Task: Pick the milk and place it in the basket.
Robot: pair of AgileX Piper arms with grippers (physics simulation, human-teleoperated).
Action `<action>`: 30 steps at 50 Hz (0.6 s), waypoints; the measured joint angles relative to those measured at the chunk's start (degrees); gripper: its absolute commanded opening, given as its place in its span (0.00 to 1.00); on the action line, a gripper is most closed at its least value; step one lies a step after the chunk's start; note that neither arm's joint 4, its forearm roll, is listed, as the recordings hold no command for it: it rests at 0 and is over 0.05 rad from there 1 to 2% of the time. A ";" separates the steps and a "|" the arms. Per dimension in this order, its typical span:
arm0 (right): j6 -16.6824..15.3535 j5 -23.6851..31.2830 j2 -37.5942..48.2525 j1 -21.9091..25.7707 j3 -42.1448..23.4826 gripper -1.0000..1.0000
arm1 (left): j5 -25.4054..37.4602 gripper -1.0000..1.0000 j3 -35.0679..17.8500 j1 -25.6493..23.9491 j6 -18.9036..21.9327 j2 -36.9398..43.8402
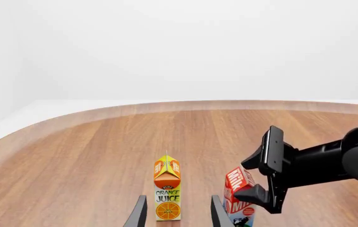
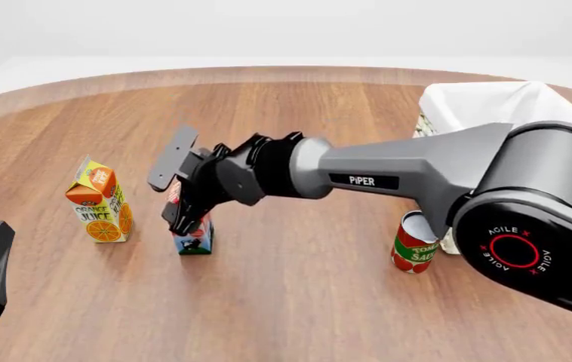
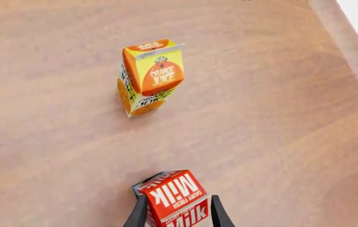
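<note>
Seen closest in the right wrist view, the right gripper (image 3: 178, 213) has its two fingers set on either side of the red top of the milk (image 3: 174, 196), narrowly spread to the carton's width; whether they press it cannot be told. One milk carton is seen, standing upright on the table (image 2: 296, 302), long axis vertical, gable ridge uppermost. One juice carton (image 2: 98, 202) stands upright just left of it, apart from it. One tomato can (image 2: 414, 243) stands to the right, near the basket (image 2: 487, 105), one in number, which is placed at the far right, partly hidden by the right arm. The left gripper (image 1: 177, 213) is held back at the near left, fingers spread apart, holding nothing.
</note>
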 measured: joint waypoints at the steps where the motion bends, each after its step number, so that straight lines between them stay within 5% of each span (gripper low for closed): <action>1: 0.09 -0.03 0.00 0.02 0.03 1.00 | 0.00 1.00 0.00 0.00 0.00 0.00; 22: 2.47 -0.29 -0.80 0.83 1.04 1.00 | 0.00 1.00 0.00 0.00 0.00 0.00; 23: 2.55 -0.29 -0.85 0.87 1.09 0.00 | 0.00 1.00 0.00 0.00 0.00 0.00; 30: 2.97 -0.51 -1.11 1.22 1.59 0.00 | 0.00 1.00 0.00 0.00 0.00 0.00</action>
